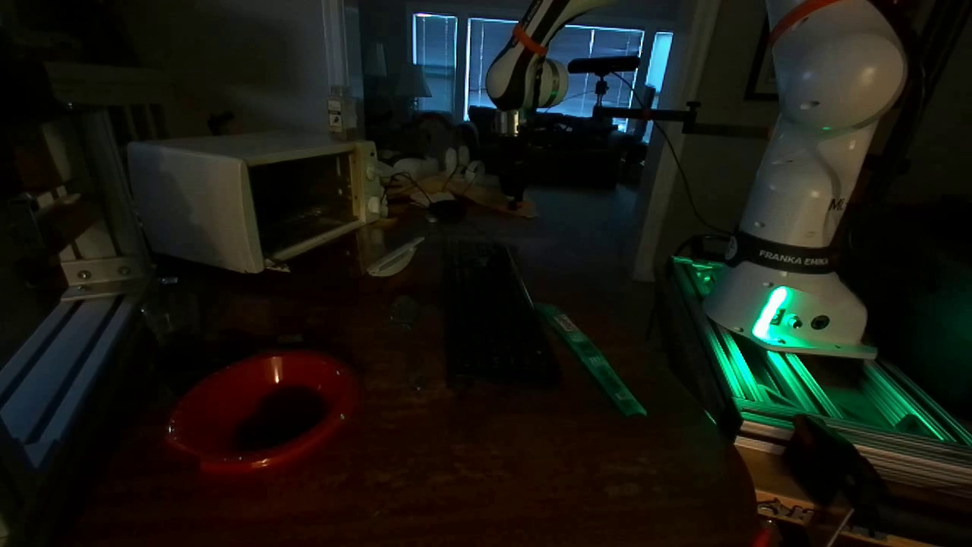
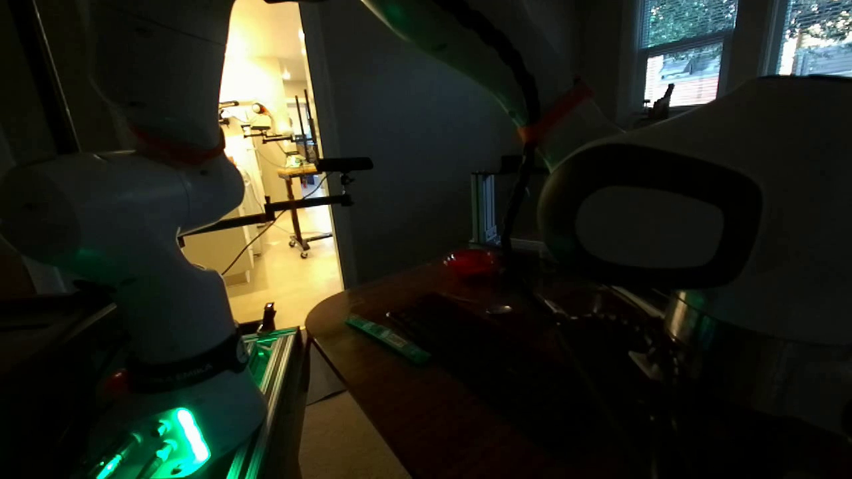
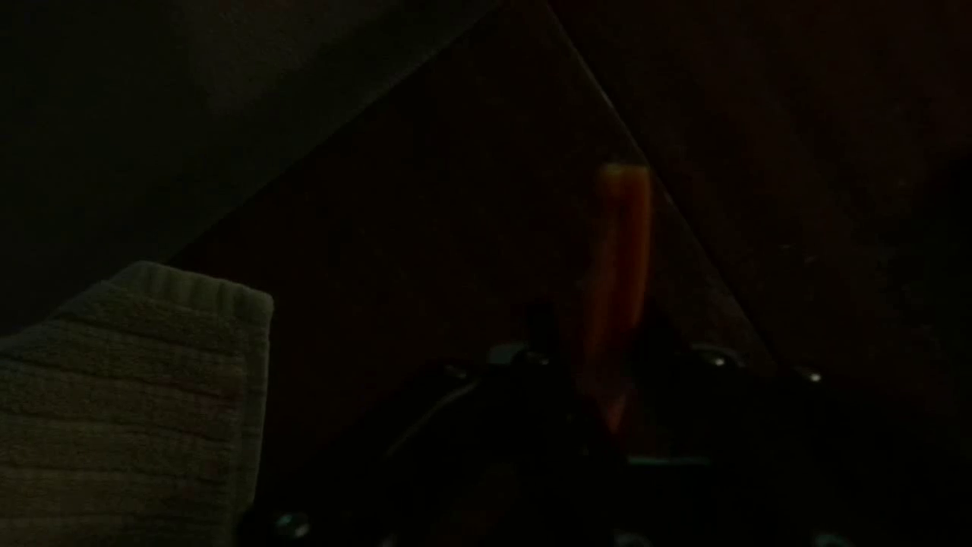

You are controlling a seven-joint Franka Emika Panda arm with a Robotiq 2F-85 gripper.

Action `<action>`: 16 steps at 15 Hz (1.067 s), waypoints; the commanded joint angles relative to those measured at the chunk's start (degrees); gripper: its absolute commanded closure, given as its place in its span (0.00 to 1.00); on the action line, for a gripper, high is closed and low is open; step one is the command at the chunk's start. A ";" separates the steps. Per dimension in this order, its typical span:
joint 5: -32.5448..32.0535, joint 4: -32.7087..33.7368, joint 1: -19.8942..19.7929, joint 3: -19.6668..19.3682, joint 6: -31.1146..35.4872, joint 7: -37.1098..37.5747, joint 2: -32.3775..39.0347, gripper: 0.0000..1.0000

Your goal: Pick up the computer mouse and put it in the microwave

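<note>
The microwave (image 1: pixel 186 199), a white box, stands on the table in an exterior view, its dark interior showing at the front. Past the keyboard's far end, a small dark shape (image 1: pixel 446 207) with a thin cable could be the computer mouse; the gloom leaves this uncertain. My gripper (image 1: pixel 515 199) points down to the right of that shape, low beside some pale cloth. In the wrist view, a slim orange object (image 3: pixel 624 243) lies between the dark fingers of my gripper (image 3: pixel 600 327). Whether they touch it on both sides is too dark to see.
A red bowl (image 1: pixel 216 410) sits at the near left of the table. A black keyboard (image 1: pixel 497 327) and a green strip (image 1: pixel 592 361) lie across the middle. A pale handle-like piece (image 1: pixel 395 258) is in front of the microwave. Ribbed cloth (image 3: pixel 137 403) lies beside the gripper.
</note>
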 commanded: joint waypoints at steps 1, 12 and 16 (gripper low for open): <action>-1.05 0.30 -0.17 0.24 0.39 0.55 0.69 0.89; -0.37 -0.31 -0.64 0.45 2.69 0.81 1.50 0.95; 1.10 -0.49 -1.61 1.23 6.49 0.38 3.47 0.95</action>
